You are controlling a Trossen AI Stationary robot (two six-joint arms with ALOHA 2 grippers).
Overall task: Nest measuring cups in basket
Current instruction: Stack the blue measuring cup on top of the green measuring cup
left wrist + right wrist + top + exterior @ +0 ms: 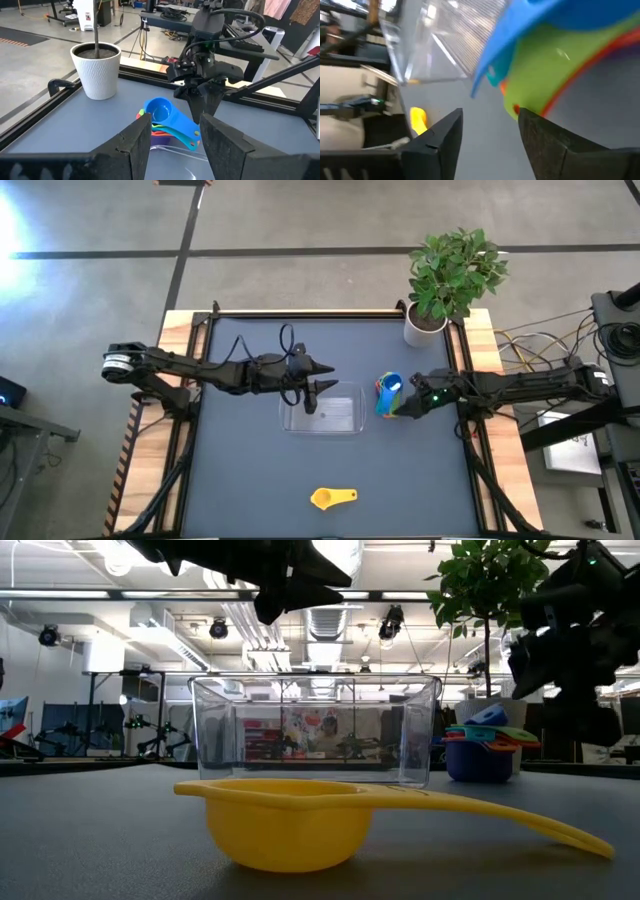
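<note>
High view: clear basket (pixel 323 415) at mid-table, nothing visible in it. Left gripper (pixel 313 378) over the basket's far left edge, fingers apart, holding nothing. Stack of nested cups (pixel 387 394) just right of the basket, on the table, blue cup on top. Right gripper (pixel 412 406) just beside the stack's right side; grip cannot be told here. Yellow cup (pixel 332 498) alone near the front edge, well apart from the basket. Potted plant (pixel 447 280) at the far right corner.

Low view: yellow cup (pixel 300 822) in front, upright, handle to the right. Basket (pixel 316 730) behind it, empty. Stack (pixel 484 748) beside the basket, outside it.

Left wrist view: stack (pixel 167 122) of blue, green, orange, red layers; right gripper (pixel 204 102) behind it, not clasping it.

Right wrist view: fingers (pixel 437 145) parted, stack (pixel 555 55) ahead, not gripped.
</note>
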